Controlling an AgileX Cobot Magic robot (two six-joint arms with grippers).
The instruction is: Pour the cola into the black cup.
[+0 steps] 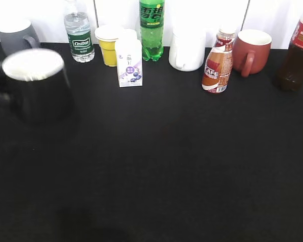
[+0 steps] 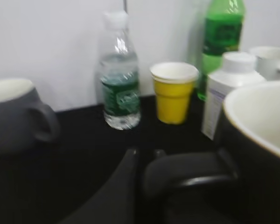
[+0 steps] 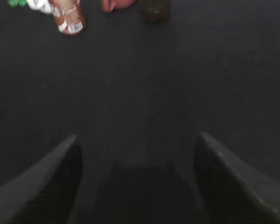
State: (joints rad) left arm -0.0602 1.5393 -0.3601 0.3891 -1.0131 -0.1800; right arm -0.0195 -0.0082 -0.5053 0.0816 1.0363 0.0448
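The black cup, glossy with a white inside, is blurred at the left of the black table. In the left wrist view it fills the right side. My left gripper is shut on its black handle. The cola, dark with a red label, stands at the far right edge, cut off by the frame. Its base shows at the top of the right wrist view. My right gripper is open and empty above bare table, well short of the cola.
Along the back wall stand a grey mug, a water bottle, a yellow cup, a white carton, a green soda bottle, a white mug, the CAFE bottle and a reddish-brown mug.
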